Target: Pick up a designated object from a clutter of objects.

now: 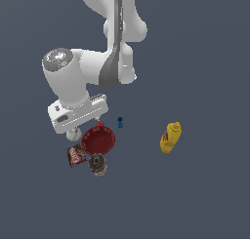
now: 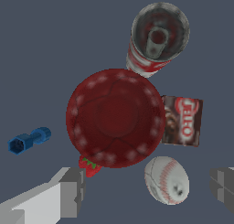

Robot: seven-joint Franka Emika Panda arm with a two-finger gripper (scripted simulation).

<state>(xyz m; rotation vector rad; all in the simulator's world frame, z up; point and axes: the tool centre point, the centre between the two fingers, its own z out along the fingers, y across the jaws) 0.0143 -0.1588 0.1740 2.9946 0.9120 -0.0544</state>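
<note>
The white Franka arm [image 1: 93, 62] reaches down from the top of the exterior view, its wrist and hand block hanging over the clutter on the plain grey-blue table [image 1: 205, 204]. The gripper [image 2: 148, 191] is spread wide: in the wrist view one grey finger [image 2: 68, 193] stands at one side of the baseball and the other at the picture's far edge, neither touching anything. The red bowl [image 2: 114, 118], round and open side up, is the largest item of the clutter and sits at its middle. The yellow bottle [image 1: 170, 137] lies well apart from the rest, toward the exterior view's right. The red-and-white can [image 2: 157, 40] stands just beside the bowl, its metal top facing the wrist camera. The dark red flat packet [image 2: 183, 121] lies flat against the bowl's rim, between the can and the ball. The baseball [image 2: 167, 179], white with faint red stitching, rests on the table just beside the bowl and near the packet, between the open fingers; in the exterior view it shows partly under the hand block. A small red strawberry-like piece [image 2: 90, 166] peeps out from under the bowl's rim. The tiny blue piece [image 2: 29, 141] lies apart from the bowl on its other side.
</note>
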